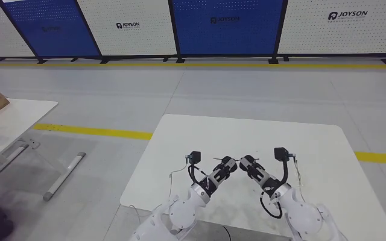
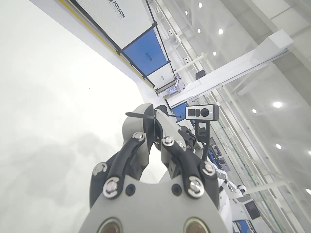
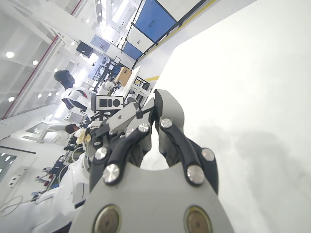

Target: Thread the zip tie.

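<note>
Above the table we see the left gripper (image 2: 154, 116) and right gripper (image 3: 155, 109) tip to tip, both clenched on the zip tie (image 2: 133, 114).

The scene is lit brightly and evenly from above by round ceiling lamps (image 2: 220, 31), which are rendered as glaring white discs in both wrist views. The white counter (image 2: 48, 49) is washed out almost to blank there. Straight beams (image 2: 230, 73) are bent toward the margins by wide-angle distortion. The floor (image 1: 120, 90) is lit flatly and softly.
</note>
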Available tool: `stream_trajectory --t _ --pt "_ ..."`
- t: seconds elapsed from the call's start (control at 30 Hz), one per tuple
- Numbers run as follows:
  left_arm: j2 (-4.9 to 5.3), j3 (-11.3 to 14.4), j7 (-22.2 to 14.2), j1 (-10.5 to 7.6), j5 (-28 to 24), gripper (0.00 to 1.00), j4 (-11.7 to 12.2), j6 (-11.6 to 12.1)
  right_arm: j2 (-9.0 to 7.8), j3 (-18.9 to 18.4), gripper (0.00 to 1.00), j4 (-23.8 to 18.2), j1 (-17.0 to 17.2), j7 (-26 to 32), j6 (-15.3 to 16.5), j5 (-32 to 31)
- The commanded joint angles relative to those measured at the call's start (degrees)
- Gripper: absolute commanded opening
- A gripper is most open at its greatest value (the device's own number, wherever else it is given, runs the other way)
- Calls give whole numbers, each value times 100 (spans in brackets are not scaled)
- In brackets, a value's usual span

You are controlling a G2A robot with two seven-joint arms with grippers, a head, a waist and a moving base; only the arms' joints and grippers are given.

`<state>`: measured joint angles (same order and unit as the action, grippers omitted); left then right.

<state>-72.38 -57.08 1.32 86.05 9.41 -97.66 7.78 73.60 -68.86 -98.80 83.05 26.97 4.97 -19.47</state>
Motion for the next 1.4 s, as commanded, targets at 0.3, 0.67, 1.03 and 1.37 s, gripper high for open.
stream_trajectory --t 0.3,0.67,1.03,1.37 --pt "-18 14 185 12 126 0 35 -153 -26 -10 42 23 20 -37 24 23" --pt "-43 35 219 -37 125 0 42 -221 -52 -17 35 -56 74 -193 107 -67" --pt "-40 -42 129 -11 31 0 25 -190 -71 -11 0 -111 150 -358 98 -139" --pt "-34 -55 26 6 96 0 -5 -159 -79 98 0 -156 100 -338 78 -297"
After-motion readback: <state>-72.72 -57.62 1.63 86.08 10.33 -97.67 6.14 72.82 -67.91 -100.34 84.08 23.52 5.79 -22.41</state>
